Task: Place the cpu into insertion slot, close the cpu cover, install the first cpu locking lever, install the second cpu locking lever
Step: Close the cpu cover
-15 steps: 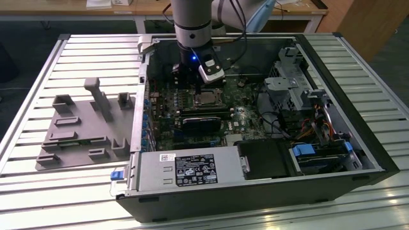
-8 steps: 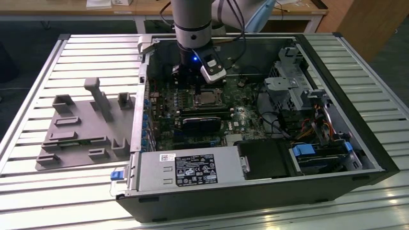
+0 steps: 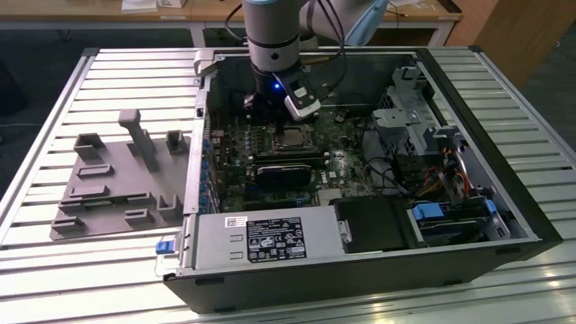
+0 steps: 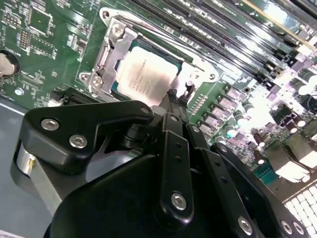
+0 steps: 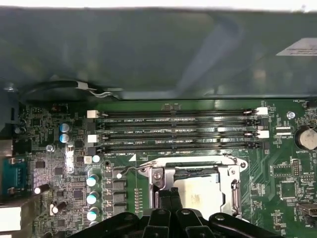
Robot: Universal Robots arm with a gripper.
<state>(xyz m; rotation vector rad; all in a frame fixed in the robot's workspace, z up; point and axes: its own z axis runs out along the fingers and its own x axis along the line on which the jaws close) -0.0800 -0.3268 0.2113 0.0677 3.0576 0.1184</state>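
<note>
Cpu [image 4: 144, 74] seated, cover [image 4: 115, 47] down around it. Pincer [image 4: 174, 99] closed, tips together at cover's edge, just beside cpu.

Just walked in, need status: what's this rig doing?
The robot arm is working inside an open computer case. Its gripper is down at the edge of the CPU socket on the green motherboard. The cpu already lies seated, with the cpu cover down around it. I cannot tell whether the locking levers are latched.
</note>
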